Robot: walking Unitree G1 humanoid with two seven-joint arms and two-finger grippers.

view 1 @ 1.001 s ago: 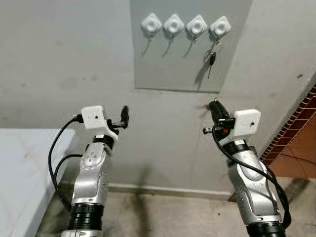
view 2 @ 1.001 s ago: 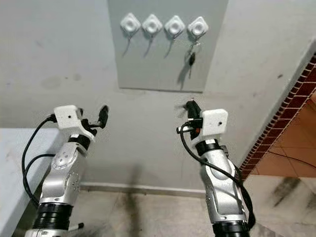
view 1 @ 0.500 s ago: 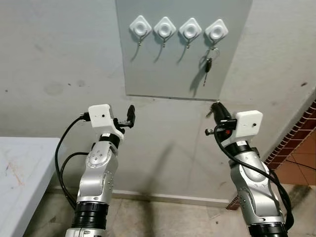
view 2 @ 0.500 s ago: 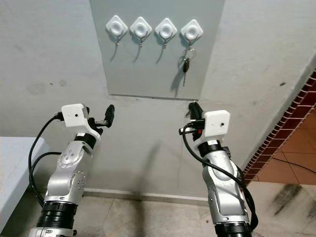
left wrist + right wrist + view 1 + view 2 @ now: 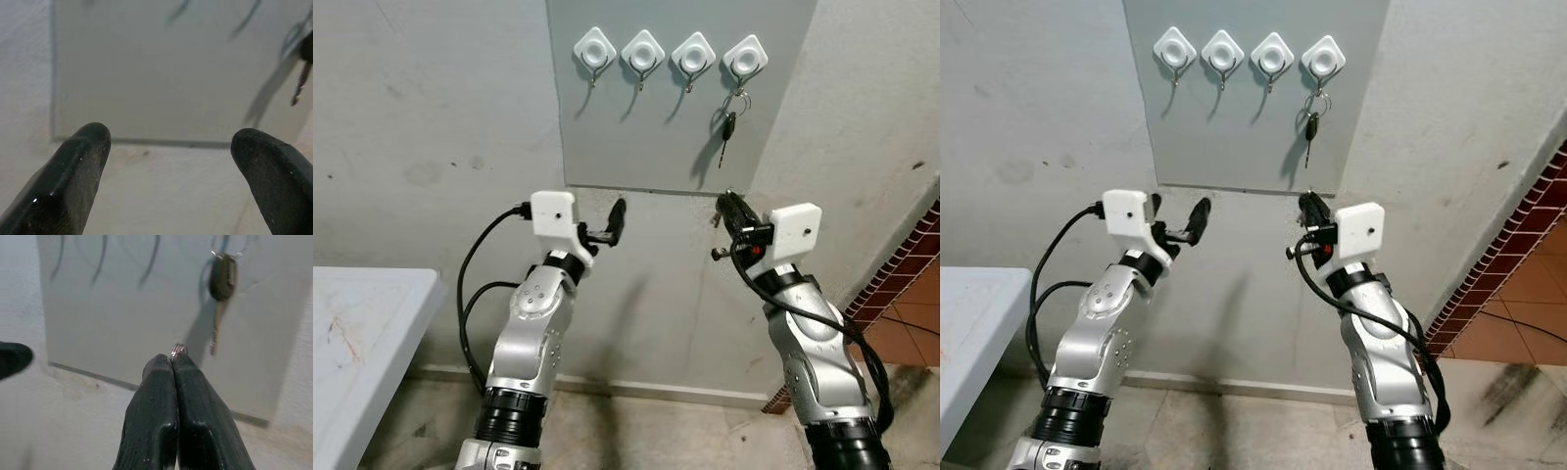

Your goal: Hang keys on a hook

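Note:
A grey panel on the wall carries a row of white hooks. From the rightmost hook hangs a dark-headed key, which the right wrist view also catches as the hanging key. My right gripper is just below the panel's lower edge, under that key. Its fingers are shut on a small metal key ring that peeks out at the tips. My left gripper is open with nothing in it, raised below the panel's lower left part, its two fingertips wide apart.
A white table stands at the left. A red brick wall runs along the right side. Tiled floor lies below, between the two arms.
The camera has tilted up since a second ago. Since half a second ago my left arm has swung right and slightly up toward the panel; the right gripper has shifted a little left.

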